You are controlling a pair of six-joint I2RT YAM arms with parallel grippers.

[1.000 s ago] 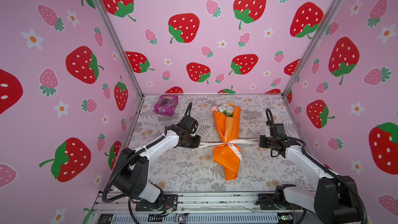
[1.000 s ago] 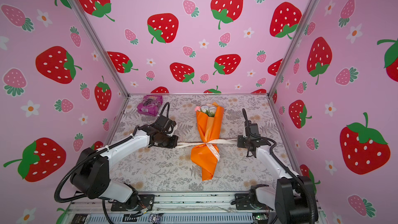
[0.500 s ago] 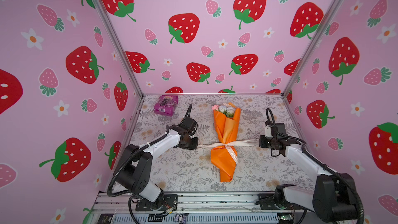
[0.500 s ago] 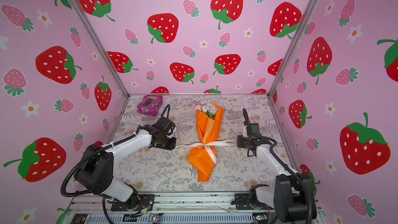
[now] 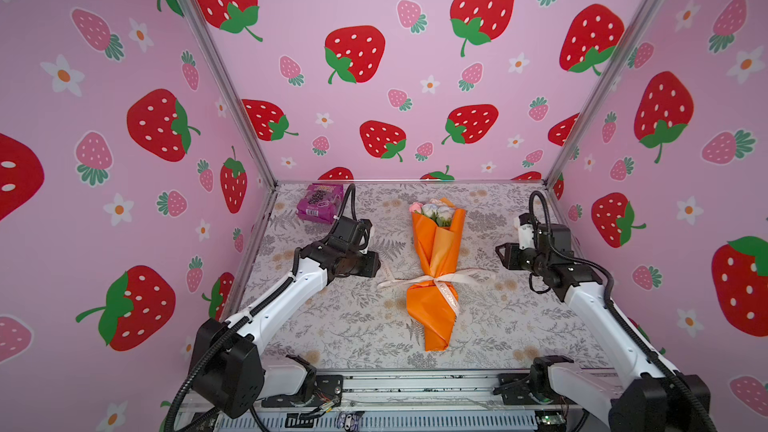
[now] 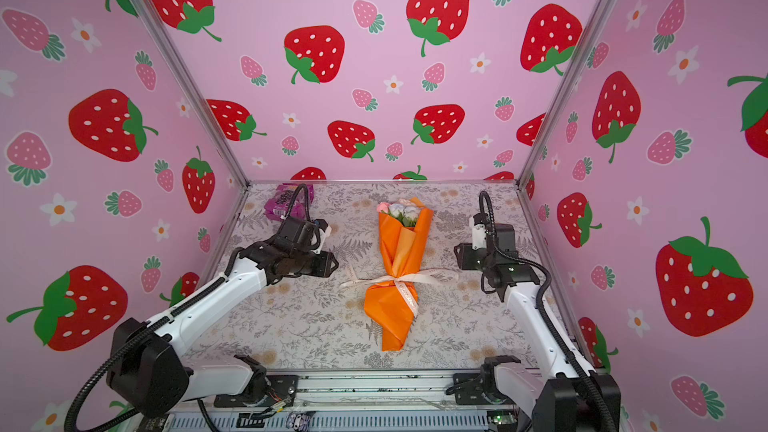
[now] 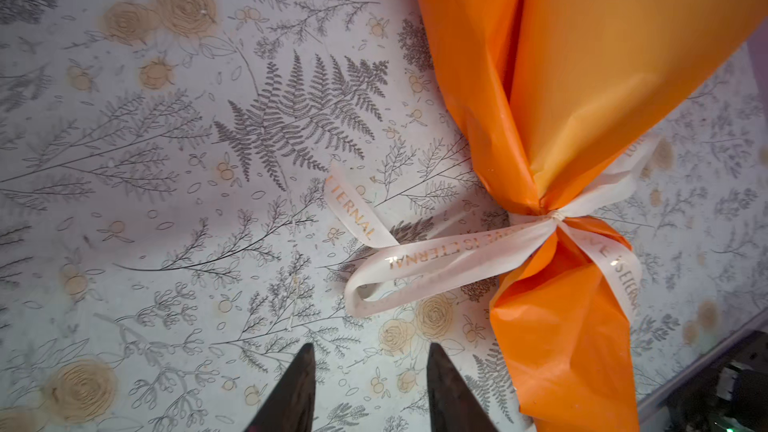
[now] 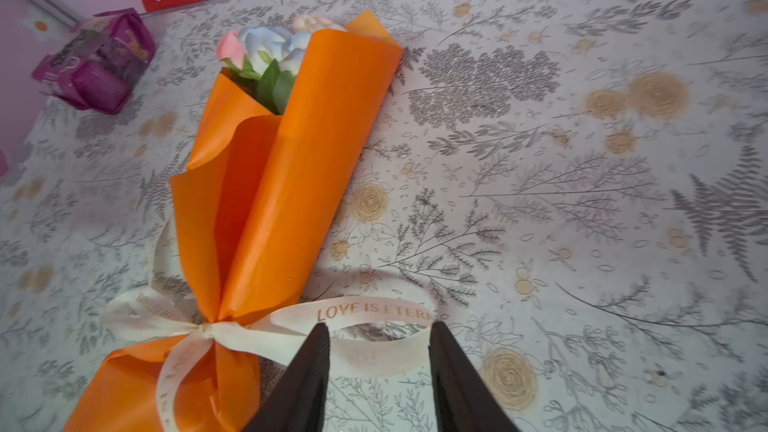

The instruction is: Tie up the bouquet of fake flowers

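- On the floral-print surface point(image 5: 353, 326), about midway between the two arms, the bouquet of fake flowers point(image 5: 436, 251) point(image 6: 401, 251) lies flat. Its flower heads point(image 5: 432, 209) point at the back wall, and its narrow tail points at the front rail.
- Orange wrap, pink and white heads, green leaves showing at the open end in the right wrist view point(image 8: 270, 180).
- A cream ribbon point(image 5: 469, 277) point(image 6: 432, 274) is knotted around the waist of the wrap, with one loop out to each side. Gold print reads "LOVE IS ETERNAL" point(image 8: 365, 311). One tail runs down over the lower wrap.
- The left pincer point(image 5: 376, 264) point(image 6: 336, 261) is left of the bouquet, pointing at it. It is released — fingers apart, nothing between them point(image 7: 370, 347).
- In the left wrist view the ribbon's near loop point(image 7: 449, 261) lies just ahead of the tips, not touching them. The wrap point(image 7: 582, 76) is further off.
- The right pincer point(image 5: 497, 250) point(image 6: 456, 251) is right of the bouquet, facing it. It is also released, fingers spread point(image 8: 380, 326).
- The ribbon's other loop shows across that gap, slack on the surface. The tips don't touch it.
- A purple snack packet point(image 5: 319, 203) point(image 6: 282, 205) point(image 8: 97, 62) sits in the back-left corner, well apart from the bouquet.
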